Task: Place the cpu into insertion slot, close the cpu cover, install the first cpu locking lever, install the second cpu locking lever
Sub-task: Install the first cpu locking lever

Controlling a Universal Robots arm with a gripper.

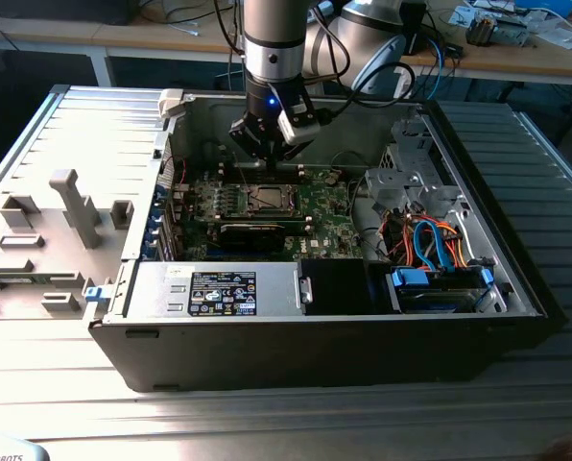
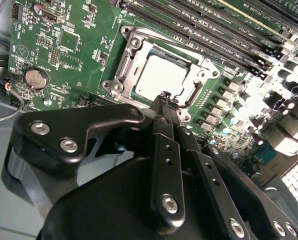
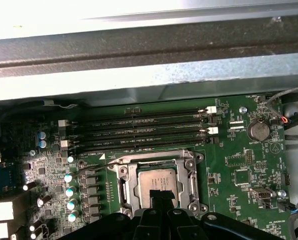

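The jaws of the gripper point(image 2: 165, 98) are seen pressed together, nothing held between them, just above the edge of the cpu point(image 2: 161, 80), which is seated in the insertion slot point(image 3: 156, 182). The arm is held upright over the open computer case point(image 1: 516, 279).

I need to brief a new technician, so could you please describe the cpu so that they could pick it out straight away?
Look inside the open computer case at the green motherboard on its floor. Beside the long parallel memory slots sits a square metal socket frame, just ahead of the gripper. The cpu is the flat, silver-grey square inside that frame, the only plain metal plate among small dark components.
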